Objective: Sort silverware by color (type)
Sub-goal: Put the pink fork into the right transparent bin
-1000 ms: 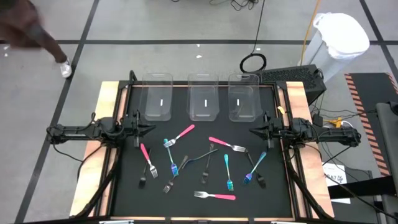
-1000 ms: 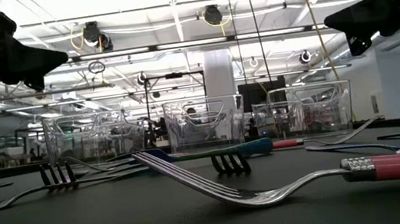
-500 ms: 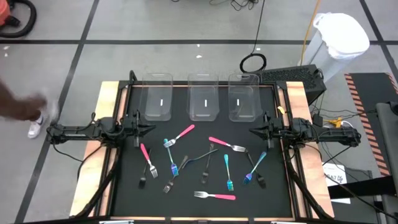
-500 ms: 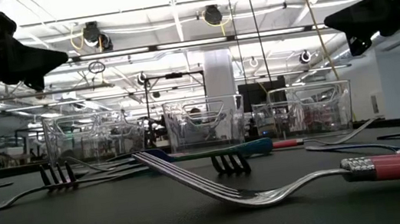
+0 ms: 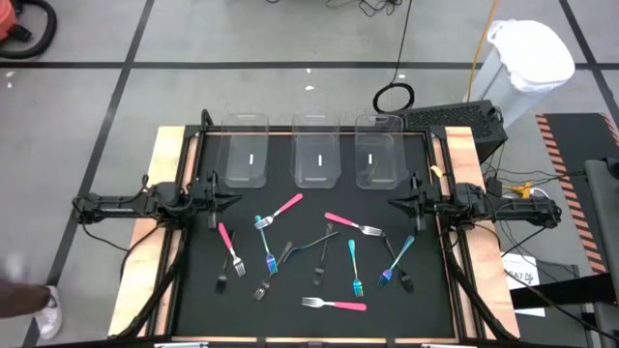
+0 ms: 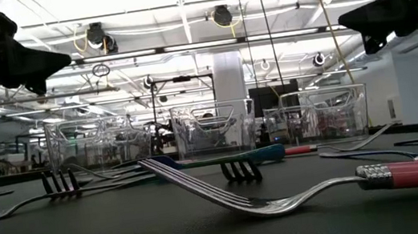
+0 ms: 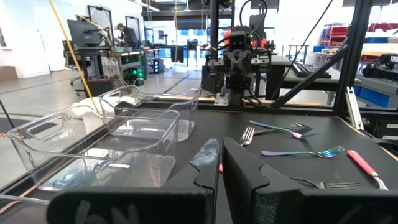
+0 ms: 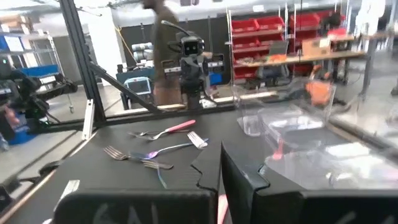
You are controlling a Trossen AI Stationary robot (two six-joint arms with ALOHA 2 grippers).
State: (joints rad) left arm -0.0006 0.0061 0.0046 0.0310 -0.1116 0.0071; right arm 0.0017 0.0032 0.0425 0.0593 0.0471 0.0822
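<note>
Black-topped, the table (image 5: 193,300) carries the forks (image 5: 314,253) scattered across its middle and near half, three clear bins (image 5: 319,155) along its far edge, while the left claw (image 5: 235,201) at its left edge and right claw (image 5: 392,204) at its right edge hover closed and empty.
</note>
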